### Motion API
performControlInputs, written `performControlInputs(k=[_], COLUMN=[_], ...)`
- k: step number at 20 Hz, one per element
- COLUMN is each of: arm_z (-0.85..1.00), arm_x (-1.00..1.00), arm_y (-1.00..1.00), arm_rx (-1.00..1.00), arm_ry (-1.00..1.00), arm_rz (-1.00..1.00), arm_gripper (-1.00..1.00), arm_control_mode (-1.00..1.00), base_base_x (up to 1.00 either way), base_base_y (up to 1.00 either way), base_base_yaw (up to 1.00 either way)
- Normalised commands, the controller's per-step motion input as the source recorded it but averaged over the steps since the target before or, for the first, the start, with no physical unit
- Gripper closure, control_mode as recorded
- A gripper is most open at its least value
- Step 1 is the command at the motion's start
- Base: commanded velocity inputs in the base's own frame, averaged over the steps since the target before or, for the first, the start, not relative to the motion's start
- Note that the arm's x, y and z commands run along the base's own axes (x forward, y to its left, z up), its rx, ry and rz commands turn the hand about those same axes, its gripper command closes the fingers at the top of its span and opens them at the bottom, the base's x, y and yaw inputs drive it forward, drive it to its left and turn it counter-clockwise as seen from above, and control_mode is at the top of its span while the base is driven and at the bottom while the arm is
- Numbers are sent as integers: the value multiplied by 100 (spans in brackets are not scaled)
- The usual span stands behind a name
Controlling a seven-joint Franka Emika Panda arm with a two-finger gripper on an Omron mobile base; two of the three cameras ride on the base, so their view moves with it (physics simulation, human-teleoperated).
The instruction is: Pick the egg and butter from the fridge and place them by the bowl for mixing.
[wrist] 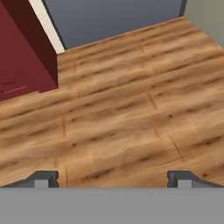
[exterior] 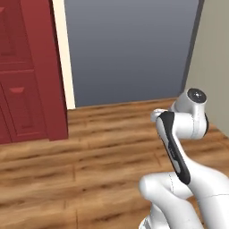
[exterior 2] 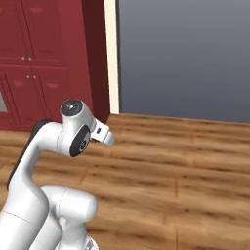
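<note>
Wooden plank floor (exterior: 89, 165), brown and streaked, runs from the near edge to the far wall.

Item: grey panel (exterior: 129, 49), tall and flat, standing at the far side. By its colour it may be the closed front of the fridge, though no handle, shelf or drawer can be made out, so this is a judgement only.

Item: dark red cupboards (exterior: 27, 71), far left, with panelled doors; a cream strip (exterior: 65, 53) stands between them and the grey panel.

Item: beige wall (exterior: 214, 58), far right.

Item: white arm (exterior: 188, 134), folded near the base and raised above the floor, touching nothing.

Item: gripper (wrist: 113, 178), released, its two dark fingertips (wrist: 43, 178) standing wide apart with only floor between them. Nothing is held.

Task goods: egg, butter and bowl cannot be located from here; if the grey panel is the fridge, the egg and butter would lie behind it.

State of task: judged barely begun, with the approach to the fridge yet to be made.

Hazards, as judged:
- Driving forward with the arm folded this low could bring the elbow against the cupboards on the left.
- Should the grey panel prove to be a door, reaching in before it is opened would strike the fingertips on it.
- An egg is small and round; a careless closing could let it roll or slip.
</note>
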Motion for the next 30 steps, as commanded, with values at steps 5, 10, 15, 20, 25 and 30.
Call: performControlInputs(k=[5, 10, 15, 20, 25, 30], arm_z=[0, 0, 0, 0, 0, 0], arm_x=[0, 0, 0, 0, 0, 0], arm_y=[0, 0, 0, 0, 0, 0], arm_rx=[0, 0, 0, 0, 0, 0], arm_ry=[0, 0, 0, 0, 0, 0], arm_rz=[0, 0, 0, 0, 0, 0], arm_gripper=[-100, -100, -100, -100, -100, -100], arm_control_mode=[100, 100, 100, 100, 100, 100], base_base_x=[45, 39, 31, 32, 67, 78], base_base_y=[78, 85, 67, 48, 10, 4], base_base_yaw=[-5, 3, 26, 37, 38, 35])
